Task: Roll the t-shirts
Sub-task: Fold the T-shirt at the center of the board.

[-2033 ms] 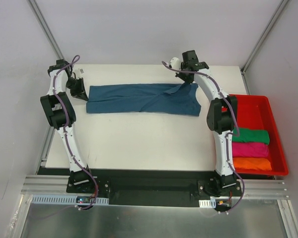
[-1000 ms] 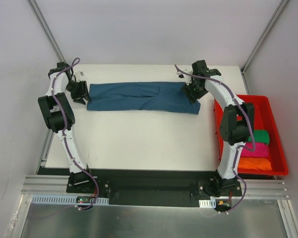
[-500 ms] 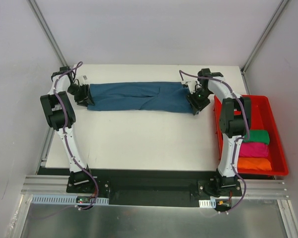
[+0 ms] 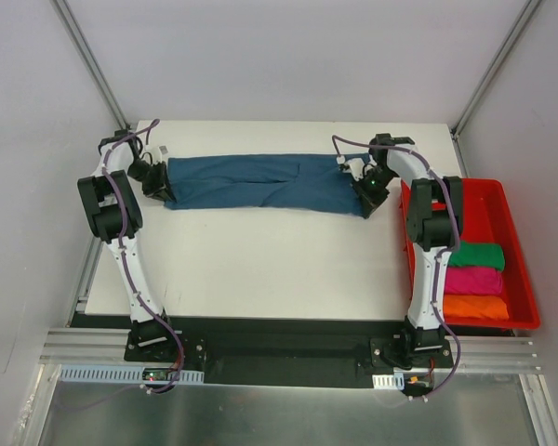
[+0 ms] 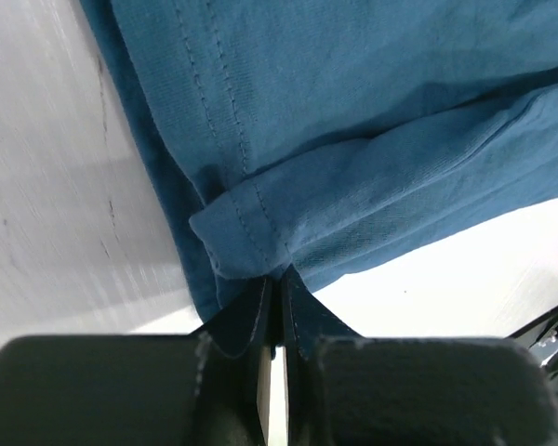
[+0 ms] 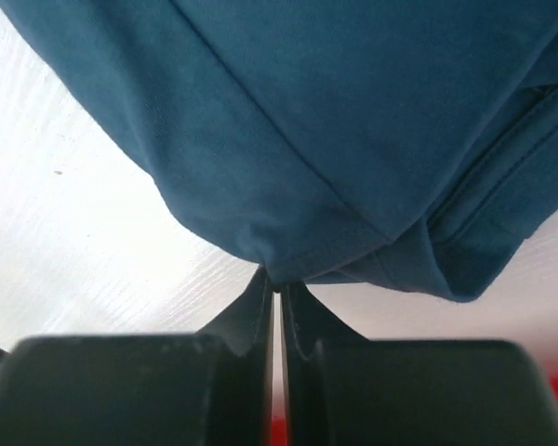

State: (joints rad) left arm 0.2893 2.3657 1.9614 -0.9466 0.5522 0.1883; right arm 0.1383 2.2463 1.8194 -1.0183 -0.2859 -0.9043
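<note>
Stretching the teal t-shirt (image 4: 260, 181) flat, I judge, before rolling
My left gripper (image 5: 277, 283) and right gripper (image 6: 276, 286) pinch its edges at my fingertips; next probably needs matched, even tension

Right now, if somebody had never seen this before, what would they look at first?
First, the long teal-blue t-shirt, stretched out flat across the far side of the white table. The left gripper pinches its left end and the right gripper pinches its right end. Next, the bright red bin at the table's right edge, with a green shirt, a pink shirt and an orange shirt bundled in a row.
</note>
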